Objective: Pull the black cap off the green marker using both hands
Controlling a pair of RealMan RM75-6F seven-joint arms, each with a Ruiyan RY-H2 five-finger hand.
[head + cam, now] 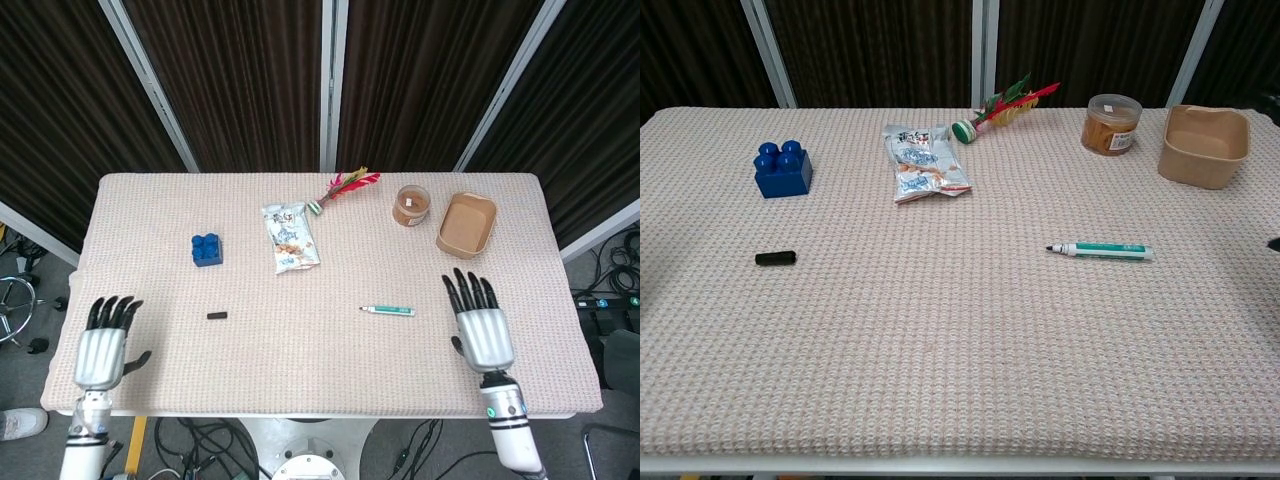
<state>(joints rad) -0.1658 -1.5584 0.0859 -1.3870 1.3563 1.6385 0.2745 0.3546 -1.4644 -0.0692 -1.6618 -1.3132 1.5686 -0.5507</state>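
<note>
A: Left hand (101, 354) & right hand (484, 336) are seen at the desk's (330, 380) near edge, fingers spread, nothing held.

B: Green marker (1103, 249) lies right of centre, tip bared; black cap (775, 258) well left of it, nr the blue block (782, 168).

A: Risk: ink could be dried or smeared if left uncapped; cap could be rolled off by a careless sweep.

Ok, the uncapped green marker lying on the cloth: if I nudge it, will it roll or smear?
The green marker looks round and slim, so it would probably roll sideways, though the woven tablecloth likely slows it. It appears rigid and light. Its bare tip points toward the black cap, so pushing it tip-first may mark the cloth.
</note>
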